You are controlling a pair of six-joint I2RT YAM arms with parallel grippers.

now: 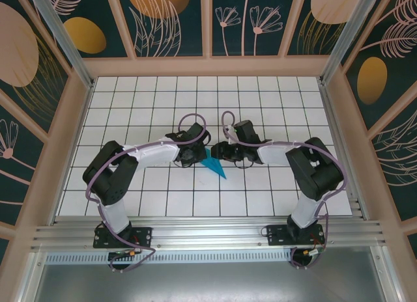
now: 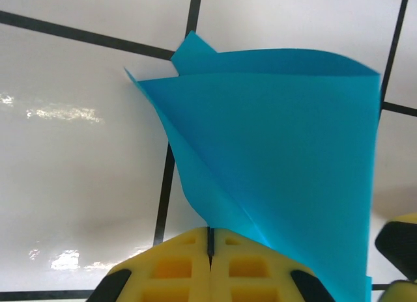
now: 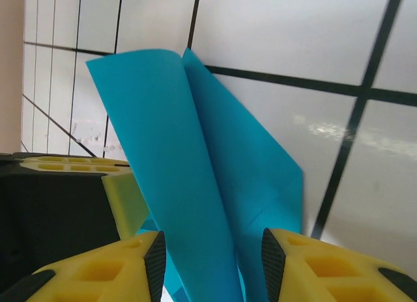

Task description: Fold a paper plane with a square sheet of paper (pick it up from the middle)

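Note:
The teal-blue sheet of paper (image 1: 213, 164) is a folded, pointed shape held up between the two grippers at mid-table. In the left wrist view the paper (image 2: 280, 139) rises from my left gripper (image 2: 210, 240), whose yellow jaws are pressed together on its lower edge. From above, the left gripper (image 1: 195, 152) sits just left of the paper. My right gripper (image 1: 219, 151) faces it from the right. In the right wrist view the right gripper (image 3: 214, 263) stands open, and the curled paper (image 3: 195, 172) passes between its fingers with gaps on both sides.
The white tiled table (image 1: 273, 100) has black grid lines and is fenced by tan walls (image 1: 208, 66). The left gripper's yellow finger (image 3: 124, 198) sits close beside the right gripper's left finger. Both arms (image 1: 117, 175) meet at the middle.

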